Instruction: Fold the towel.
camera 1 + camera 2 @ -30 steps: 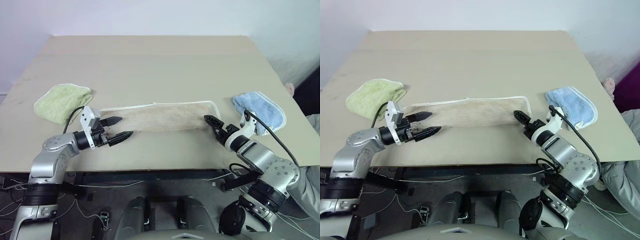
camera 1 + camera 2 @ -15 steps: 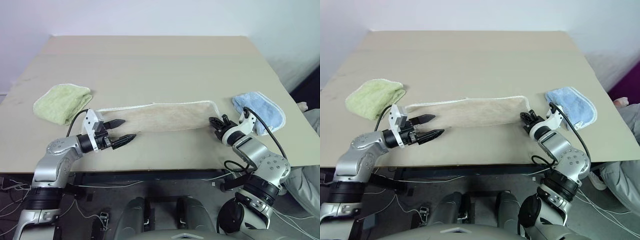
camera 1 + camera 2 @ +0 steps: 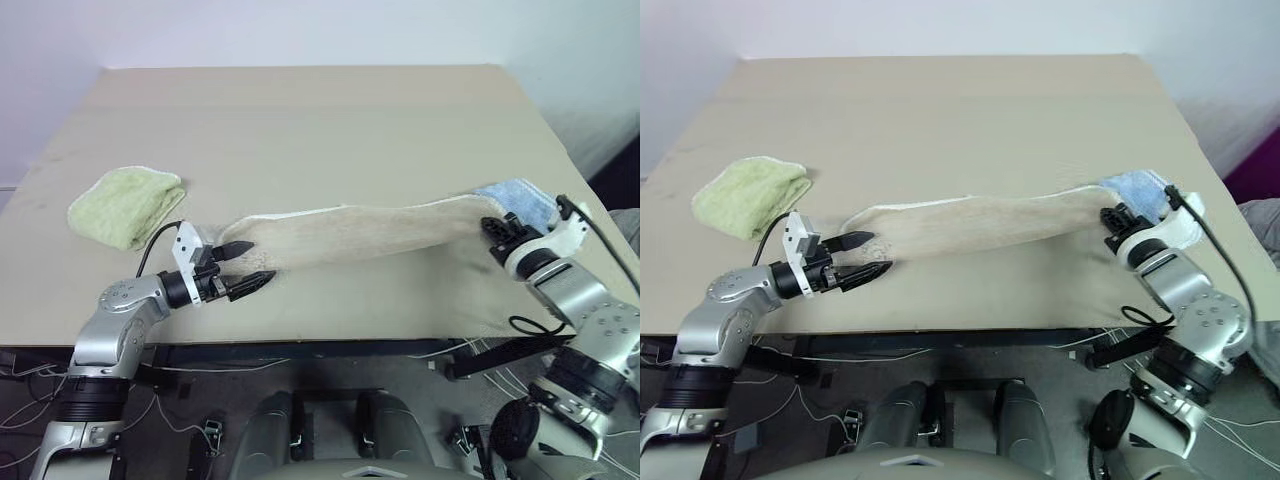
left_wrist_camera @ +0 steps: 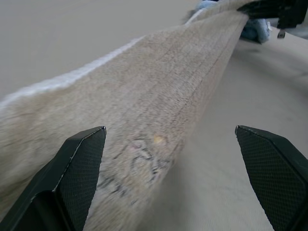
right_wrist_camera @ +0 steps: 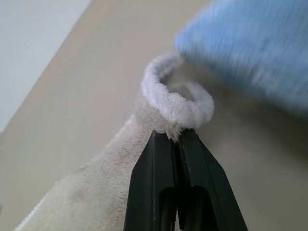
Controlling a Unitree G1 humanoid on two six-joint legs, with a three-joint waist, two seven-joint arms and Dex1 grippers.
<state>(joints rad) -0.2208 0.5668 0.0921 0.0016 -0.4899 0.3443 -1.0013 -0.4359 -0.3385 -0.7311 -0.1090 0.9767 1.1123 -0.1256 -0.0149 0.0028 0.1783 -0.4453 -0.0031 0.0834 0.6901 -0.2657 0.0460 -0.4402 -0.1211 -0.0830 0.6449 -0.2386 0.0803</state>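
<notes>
The towel (image 3: 360, 232), a long beige strip with white corded edging, stretches across the table's near half. My right gripper (image 3: 492, 228) is shut on its right end, lifted off the table just in front of the blue cloth; the right wrist view shows the white edge (image 5: 179, 107) pinched between the fingers. At the towel's left end my left gripper (image 3: 247, 265) stands open, with the cloth's end lying between and under its fingers. In the left wrist view the towel (image 4: 139, 110) runs away from the wide-open fingers (image 4: 72, 178).
A folded light-green cloth (image 3: 125, 204) lies at the left of the table (image 3: 300, 120). A light-blue cloth (image 3: 520, 197) lies at the right edge, partly behind the raised towel end. Cables hang below the table's front edge.
My right gripper shut on the towel's right end, then lifted and pulled it to the right, stretching the towel. The left gripper stayed open and kept its place.
</notes>
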